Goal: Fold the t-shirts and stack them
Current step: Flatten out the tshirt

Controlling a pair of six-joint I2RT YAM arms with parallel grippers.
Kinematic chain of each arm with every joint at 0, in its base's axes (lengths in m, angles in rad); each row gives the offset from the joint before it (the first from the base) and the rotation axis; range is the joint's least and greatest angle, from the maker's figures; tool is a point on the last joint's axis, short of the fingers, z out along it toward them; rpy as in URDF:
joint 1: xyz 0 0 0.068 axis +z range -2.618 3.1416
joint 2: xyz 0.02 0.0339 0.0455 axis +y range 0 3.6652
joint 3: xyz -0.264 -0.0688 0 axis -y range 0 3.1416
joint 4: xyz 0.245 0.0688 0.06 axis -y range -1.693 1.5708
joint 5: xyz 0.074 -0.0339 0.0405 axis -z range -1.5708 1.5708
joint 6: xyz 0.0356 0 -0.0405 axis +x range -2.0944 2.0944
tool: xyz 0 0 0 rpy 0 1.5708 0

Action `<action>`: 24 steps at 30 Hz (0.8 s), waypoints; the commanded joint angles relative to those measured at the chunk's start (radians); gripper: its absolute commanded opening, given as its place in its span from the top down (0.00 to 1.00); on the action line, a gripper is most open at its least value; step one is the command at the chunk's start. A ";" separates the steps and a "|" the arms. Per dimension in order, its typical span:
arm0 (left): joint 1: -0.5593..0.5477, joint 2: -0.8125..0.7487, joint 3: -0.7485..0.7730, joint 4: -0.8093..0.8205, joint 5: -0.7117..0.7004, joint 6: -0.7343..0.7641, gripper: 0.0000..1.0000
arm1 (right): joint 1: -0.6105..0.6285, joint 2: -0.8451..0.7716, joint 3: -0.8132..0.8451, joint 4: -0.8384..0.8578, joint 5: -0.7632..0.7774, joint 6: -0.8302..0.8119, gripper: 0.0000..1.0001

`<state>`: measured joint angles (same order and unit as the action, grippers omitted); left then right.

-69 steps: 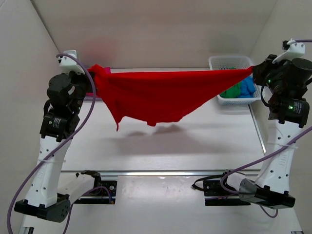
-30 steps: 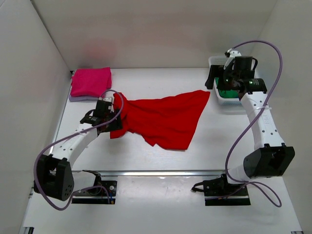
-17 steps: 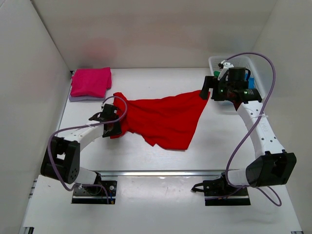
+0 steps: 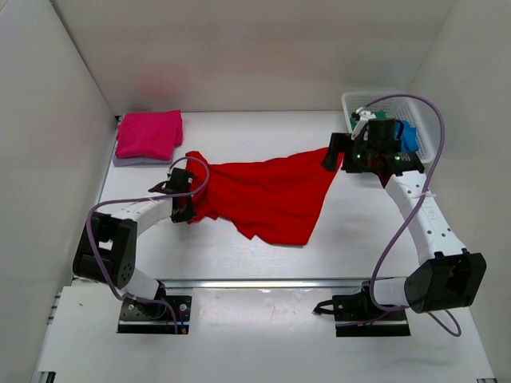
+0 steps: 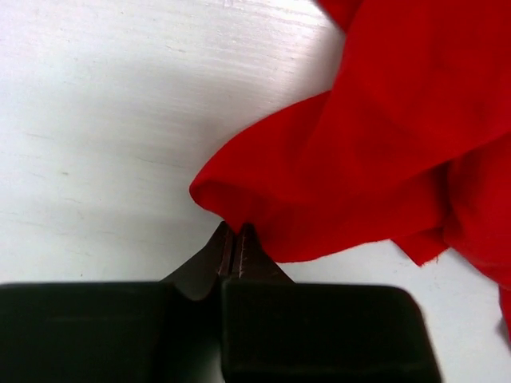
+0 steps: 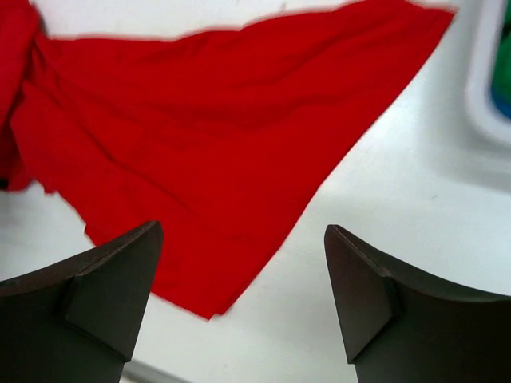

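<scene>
Left claw: fingers pressed together on what looks like a thin pinch of the red t-shirt, at its bunched left end and low against the desk.
Right claw: fingers wide apart with nothing between them, hovering over the shirt's far-right corner.
Red t-shirt: lies unfolded on the desk between the two arms. It is doubled and crumpled at the left end and flatter toward the right point.
Step, as judged: spreading the shirt flat before any fold, so the task seems partway along.
Risk, thin grip: the left claw appears to hold only the crest of a fold. A firm pull could draw the cloth out of the fingers.
Risk, one-sided pull: the right corner is free. If the left arm tugs alone, the whole shirt would likely slide and wrinkle further instead of stretching out.
Risk, layered pinch: the left end is folded on itself, so lifting there may raise two layers and leave a twist in the shirt.
Risk, basket: it stands just beside the right claw. A careless descent could knock its wall or shift it.
Risk, pink t-shirt: it sits folded at the far-left corner, near the bunched end. A wide sweep of red cloth could drag across it and spoil the fold.
Waiting: the blue t-shirt and the green t-shirt are in the basket.
</scene>
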<state>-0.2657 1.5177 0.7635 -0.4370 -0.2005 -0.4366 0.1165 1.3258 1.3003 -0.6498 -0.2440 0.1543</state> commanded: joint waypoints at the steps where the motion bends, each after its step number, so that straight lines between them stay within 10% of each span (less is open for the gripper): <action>1: -0.003 -0.037 0.057 -0.060 0.033 0.015 1.00 | 0.050 -0.050 -0.079 -0.007 -0.041 0.050 0.22; 13: 0.029 -0.143 0.686 -0.358 0.056 0.053 1.00 | 0.366 -0.045 -0.360 0.046 -0.095 0.073 0.31; 24: 0.060 -0.163 0.772 -0.382 0.084 0.056 1.00 | 0.499 0.052 -0.477 0.119 0.008 0.119 0.27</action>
<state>-0.2146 1.3701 1.5047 -0.8013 -0.1371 -0.3893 0.5877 1.3495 0.8238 -0.5747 -0.2832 0.2592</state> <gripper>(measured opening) 0.037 0.730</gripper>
